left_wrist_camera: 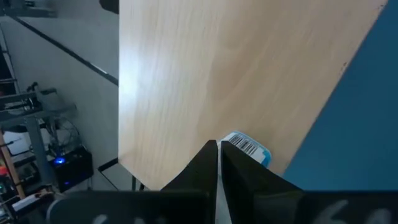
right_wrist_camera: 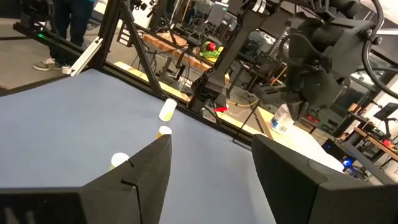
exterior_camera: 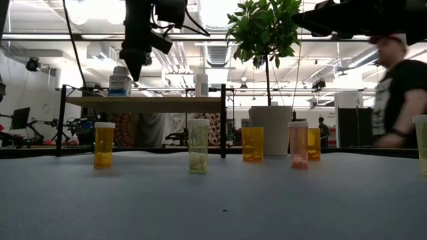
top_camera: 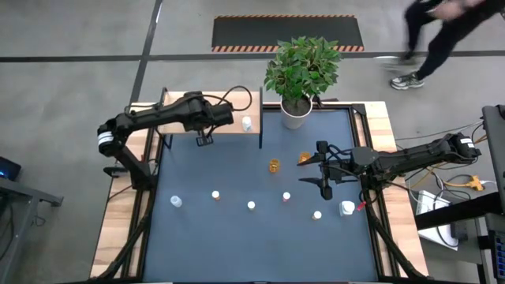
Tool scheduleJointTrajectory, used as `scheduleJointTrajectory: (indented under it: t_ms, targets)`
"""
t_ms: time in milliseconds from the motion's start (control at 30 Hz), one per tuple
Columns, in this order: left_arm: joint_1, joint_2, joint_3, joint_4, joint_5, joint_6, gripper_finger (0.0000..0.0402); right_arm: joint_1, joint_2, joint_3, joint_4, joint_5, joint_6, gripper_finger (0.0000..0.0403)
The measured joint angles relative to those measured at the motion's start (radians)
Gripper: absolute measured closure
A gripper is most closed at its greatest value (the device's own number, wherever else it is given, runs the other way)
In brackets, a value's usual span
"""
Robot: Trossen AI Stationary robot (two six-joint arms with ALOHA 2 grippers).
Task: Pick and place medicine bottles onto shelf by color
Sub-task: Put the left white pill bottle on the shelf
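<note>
The left gripper (top_camera: 204, 140) hangs over the front edge of the shelf (top_camera: 177, 102) with its fingers (left_wrist_camera: 208, 163) pressed together and nothing between them; just past their tips a white bottle with a blue label (left_wrist_camera: 249, 149) stands on the wood, free of the grip; a second white bottle (top_camera: 247, 123) stands further along the board, near the potted plant (top_camera: 300, 75); the right gripper (top_camera: 324, 181) hovers over the blue table (top_camera: 237, 237) with its jaws wide and empty; an amber bottle (top_camera: 274, 166) stands beside it, another amber bottle (top_camera: 304, 158) stands beyond its fingertips, and several more bottles (top_camera: 251, 205) are strung across the table's middle; a person (exterior_camera: 400, 93) passes behind the table.
</note>
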Motion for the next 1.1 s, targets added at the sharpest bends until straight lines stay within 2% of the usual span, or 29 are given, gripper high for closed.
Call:
scheduleJointTrajectory:
  t_ms: [1100]
  targets:
    - [0.074,-0.018,-0.004,-0.137,0.003,0.000,0.0400,0.000,0.000,0.000,0.000,-0.001,0.007,0.0188]
